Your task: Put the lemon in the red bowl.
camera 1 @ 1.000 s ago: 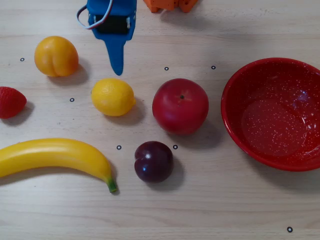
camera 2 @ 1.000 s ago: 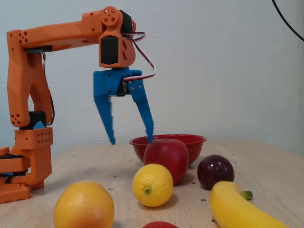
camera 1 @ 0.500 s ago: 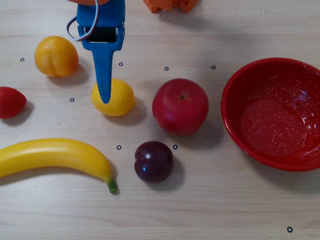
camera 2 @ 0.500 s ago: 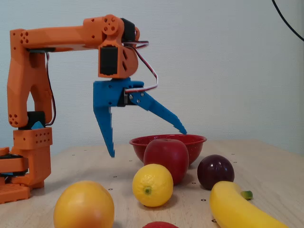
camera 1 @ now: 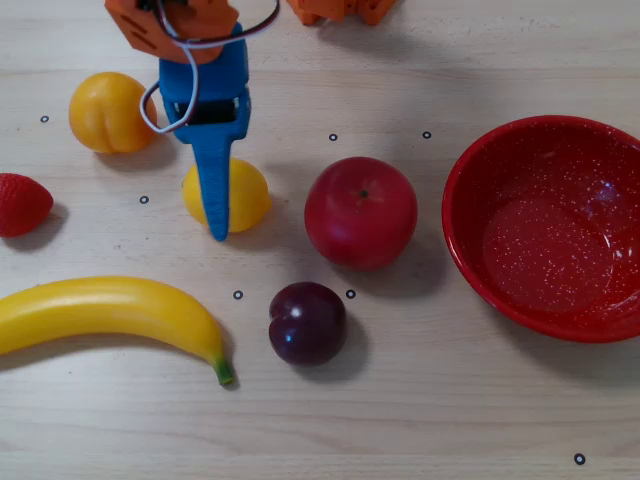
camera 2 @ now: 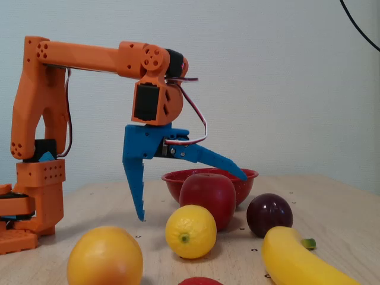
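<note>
The lemon (camera 1: 250, 195) lies left of centre in the overhead view, between the orange-yellow fruit and the red apple. A blue finger covers its left half there. My gripper (camera 1: 214, 190) hangs over it, open wide. In the fixed view the gripper (camera 2: 192, 197) has one finger pointing down toward the table on the arm's side of the lemon (camera 2: 190, 230). The other finger stretches out above the lemon, at the height of the apple's top. Neither finger touches the lemon. The red bowl (camera 1: 462, 215) sits at the right, with no fruit in it. In the fixed view the red bowl (camera 2: 172, 183) shows behind the apple.
A red apple (camera 1: 360, 212) stands between lemon and bowl. A dark plum (camera 1: 307, 322) and a banana (camera 1: 110, 310) lie nearer the front edge. An orange-yellow fruit (camera 1: 110, 110) and a strawberry (camera 1: 22, 203) are at the left. The arm base (camera 2: 29, 202) is behind.
The gripper has moved out from the arm's base to above the lemon and come lower. Its jaws have opened much wider than a second ago. No fruit has moved.
</note>
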`<move>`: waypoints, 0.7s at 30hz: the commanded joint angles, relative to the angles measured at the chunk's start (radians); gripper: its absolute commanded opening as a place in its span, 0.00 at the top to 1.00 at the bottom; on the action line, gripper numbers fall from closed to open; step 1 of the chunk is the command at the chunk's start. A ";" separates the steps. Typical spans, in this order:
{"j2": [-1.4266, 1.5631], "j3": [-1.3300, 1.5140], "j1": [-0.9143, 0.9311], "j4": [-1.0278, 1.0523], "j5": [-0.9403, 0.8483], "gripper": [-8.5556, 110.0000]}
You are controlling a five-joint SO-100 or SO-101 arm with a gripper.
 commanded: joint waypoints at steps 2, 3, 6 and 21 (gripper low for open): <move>0.017 -0.054 -0.015 -0.017 0.009 0.33; 0.006 -0.057 -0.012 -0.028 0.005 0.33; -0.026 -0.064 -0.006 -0.049 0.009 0.33; -0.175 -0.140 0.023 -0.152 0.020 0.33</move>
